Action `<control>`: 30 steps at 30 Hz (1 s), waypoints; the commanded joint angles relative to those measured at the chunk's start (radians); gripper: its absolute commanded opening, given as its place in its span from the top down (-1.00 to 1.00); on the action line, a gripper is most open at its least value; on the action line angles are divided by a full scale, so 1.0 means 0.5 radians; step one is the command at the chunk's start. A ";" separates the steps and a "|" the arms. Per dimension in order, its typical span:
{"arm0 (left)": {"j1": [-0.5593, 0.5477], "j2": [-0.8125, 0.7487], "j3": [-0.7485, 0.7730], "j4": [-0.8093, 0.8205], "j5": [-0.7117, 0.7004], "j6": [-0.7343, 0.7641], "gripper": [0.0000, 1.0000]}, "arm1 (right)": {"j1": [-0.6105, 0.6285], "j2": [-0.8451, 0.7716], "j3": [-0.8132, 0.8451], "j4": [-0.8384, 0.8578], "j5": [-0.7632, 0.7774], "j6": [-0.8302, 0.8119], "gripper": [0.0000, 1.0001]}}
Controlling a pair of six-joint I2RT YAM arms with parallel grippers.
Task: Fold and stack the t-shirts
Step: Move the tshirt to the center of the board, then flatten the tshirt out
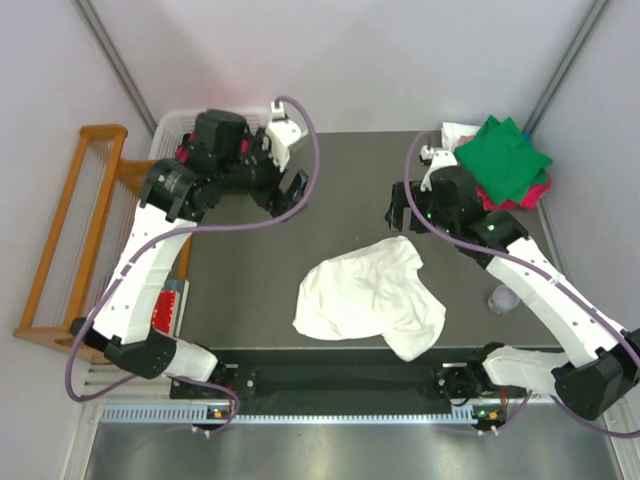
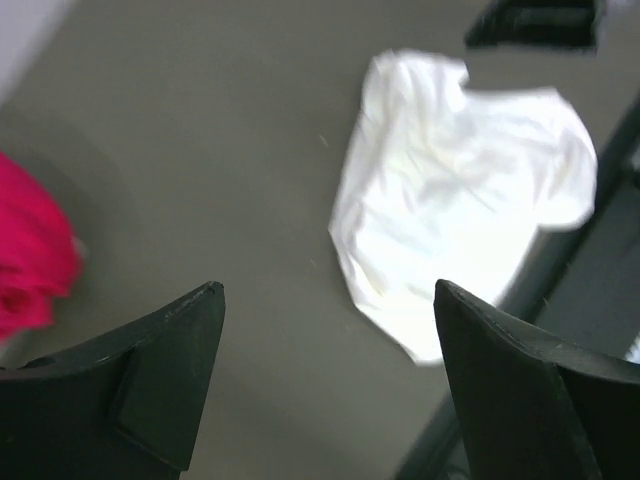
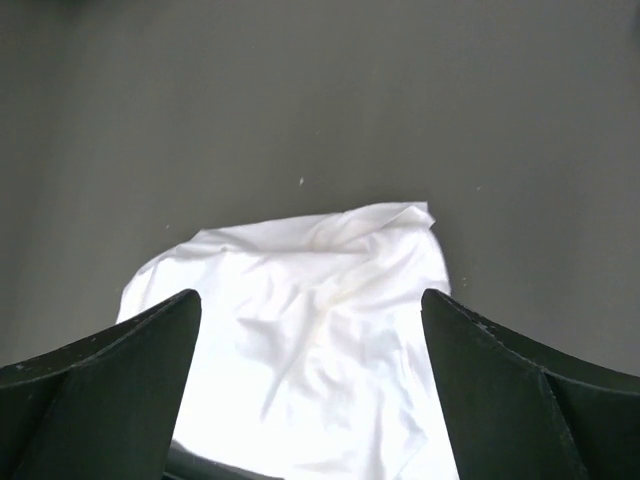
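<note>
White t-shirt lies crumpled on the dark table, near the front edge. Left gripper and right gripper both spread wide, holding nothing, above the table. Folded green t-shirt sits on the crimson-pink t-shirt in the far right corner.

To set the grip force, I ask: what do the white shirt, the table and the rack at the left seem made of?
White shirt: soft matte cloth, probably cotton; it lies crumpled in loose folds. Table: smooth dark grey top, dull sheen; material unclear. Rack: seemingly varnished wood, orange-brown frame with thin rods.
</note>
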 commanded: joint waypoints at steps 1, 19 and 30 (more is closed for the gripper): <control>-0.050 -0.114 -0.534 -0.111 0.145 0.023 -0.76 | 0.080 -0.225 -0.159 -0.235 -0.227 0.084 -0.81; -0.158 -0.390 -1.704 0.143 0.089 -0.105 -0.72 | 0.746 -0.845 -1.052 -0.567 -0.424 0.851 -0.71; -0.360 -0.092 -1.873 0.613 -0.297 -0.228 -0.49 | 0.964 -0.524 -1.132 -0.377 -0.206 0.864 -0.71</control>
